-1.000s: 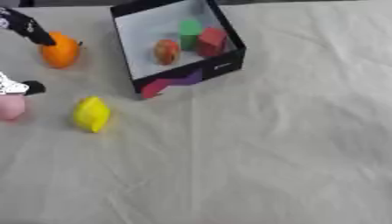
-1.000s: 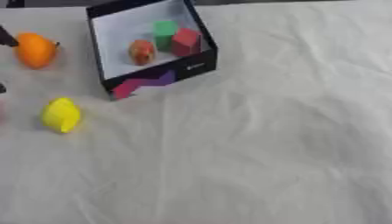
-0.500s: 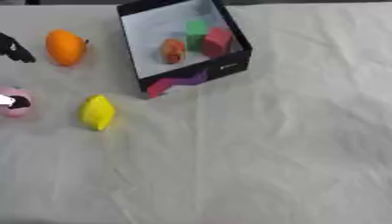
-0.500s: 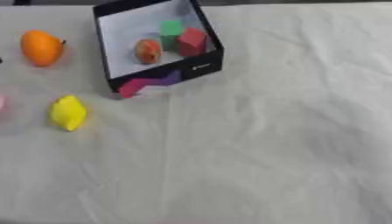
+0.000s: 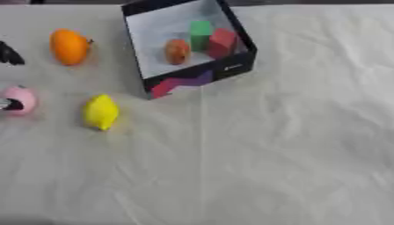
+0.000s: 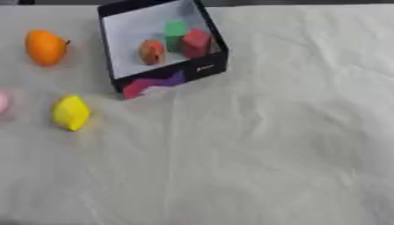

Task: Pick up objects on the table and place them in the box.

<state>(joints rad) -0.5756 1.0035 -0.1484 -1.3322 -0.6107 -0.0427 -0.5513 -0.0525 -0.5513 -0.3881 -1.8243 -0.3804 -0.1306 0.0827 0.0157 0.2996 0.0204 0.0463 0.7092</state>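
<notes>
Box (image 5: pixel 192 74) on the white cloth (image 5: pixel 277 145) holds green, red and orange pieces. Left hand (image 5: pixel 9 55) shows at the left edge near the pink object (image 5: pixel 19 99); its finger state is unclear

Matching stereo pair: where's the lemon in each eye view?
Left eye view: lemon at left, below the box's front corner, right of the pink thing.
Right eye view: lemon nearer the left edge.
Shared landmark: the box's purple-and-red front corner, up and right of the lemon.

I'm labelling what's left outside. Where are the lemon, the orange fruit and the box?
lemon (image 5: pixel 101 111), left eye view, its middle.
orange fruit (image 5: pixel 68 46), left eye view, its middle.
box (image 5: pixel 202 78), left eye view, near wall.
</notes>
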